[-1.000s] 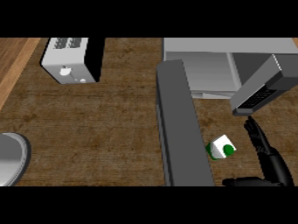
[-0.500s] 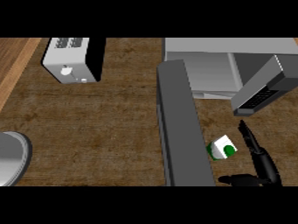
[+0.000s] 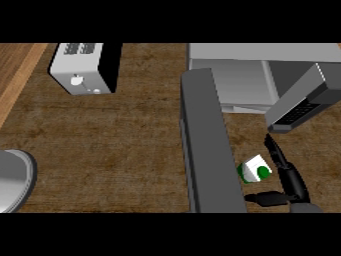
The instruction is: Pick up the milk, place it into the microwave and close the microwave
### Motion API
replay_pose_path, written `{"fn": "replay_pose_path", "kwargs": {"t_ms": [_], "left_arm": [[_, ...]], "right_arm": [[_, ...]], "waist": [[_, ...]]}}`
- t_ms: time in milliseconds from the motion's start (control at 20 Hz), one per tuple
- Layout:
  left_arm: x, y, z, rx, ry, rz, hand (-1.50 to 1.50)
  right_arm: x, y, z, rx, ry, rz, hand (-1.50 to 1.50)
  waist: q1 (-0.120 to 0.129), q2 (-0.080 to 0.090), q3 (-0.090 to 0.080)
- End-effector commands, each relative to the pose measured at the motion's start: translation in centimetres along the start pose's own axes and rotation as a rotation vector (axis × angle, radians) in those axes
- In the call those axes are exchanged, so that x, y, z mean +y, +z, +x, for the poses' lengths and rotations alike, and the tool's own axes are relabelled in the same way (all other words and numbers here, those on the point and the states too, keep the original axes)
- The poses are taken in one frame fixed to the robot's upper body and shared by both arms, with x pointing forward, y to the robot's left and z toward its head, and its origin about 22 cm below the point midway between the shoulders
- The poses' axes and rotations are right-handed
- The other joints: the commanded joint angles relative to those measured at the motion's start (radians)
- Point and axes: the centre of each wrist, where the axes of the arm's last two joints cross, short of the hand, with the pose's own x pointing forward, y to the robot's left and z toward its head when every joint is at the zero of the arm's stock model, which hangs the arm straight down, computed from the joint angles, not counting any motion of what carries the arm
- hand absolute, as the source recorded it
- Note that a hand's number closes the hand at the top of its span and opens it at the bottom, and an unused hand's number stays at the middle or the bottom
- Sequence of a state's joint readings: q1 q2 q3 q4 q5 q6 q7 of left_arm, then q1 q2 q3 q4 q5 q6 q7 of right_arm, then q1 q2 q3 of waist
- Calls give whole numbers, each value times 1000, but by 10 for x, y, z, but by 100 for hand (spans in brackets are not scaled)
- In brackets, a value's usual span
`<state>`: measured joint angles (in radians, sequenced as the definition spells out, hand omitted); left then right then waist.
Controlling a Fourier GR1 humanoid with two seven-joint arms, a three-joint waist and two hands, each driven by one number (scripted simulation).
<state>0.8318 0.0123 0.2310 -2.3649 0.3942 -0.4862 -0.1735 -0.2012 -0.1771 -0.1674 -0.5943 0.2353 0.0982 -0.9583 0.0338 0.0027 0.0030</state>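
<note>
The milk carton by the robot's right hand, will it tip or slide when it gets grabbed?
The milk carton looks small and boxy, so it is probably stiff and light. It seems upright on the counter, so a sideways nudge from the right hand could tip it. Its flat faces should take a pinch without rolling.
</note>
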Motion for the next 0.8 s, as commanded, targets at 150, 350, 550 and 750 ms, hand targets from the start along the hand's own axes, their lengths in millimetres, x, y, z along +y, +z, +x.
{"fn": "replay_pose_path", "kwargs": {"t_ms": [150,350,550,750], "left_arm": [[-7,-5,28,-88,61,-32,-150],[-10,-5,20,-83,76,-23,-150],[2,1,17,-98,71,-36,-150],[-8,5,19,-86,77,-54,-150]], "right_arm": [[4,-8,-10,-22,-107,3,150],[12,-13,-12,-34,-106,83,150],[26,-13,-13,-63,-116,88,150],[25,-27,-8,-110,-167,80,150]], "waist": [[-1,3,1],[3,5,1],[1,3,1],[13,5,2]]}}
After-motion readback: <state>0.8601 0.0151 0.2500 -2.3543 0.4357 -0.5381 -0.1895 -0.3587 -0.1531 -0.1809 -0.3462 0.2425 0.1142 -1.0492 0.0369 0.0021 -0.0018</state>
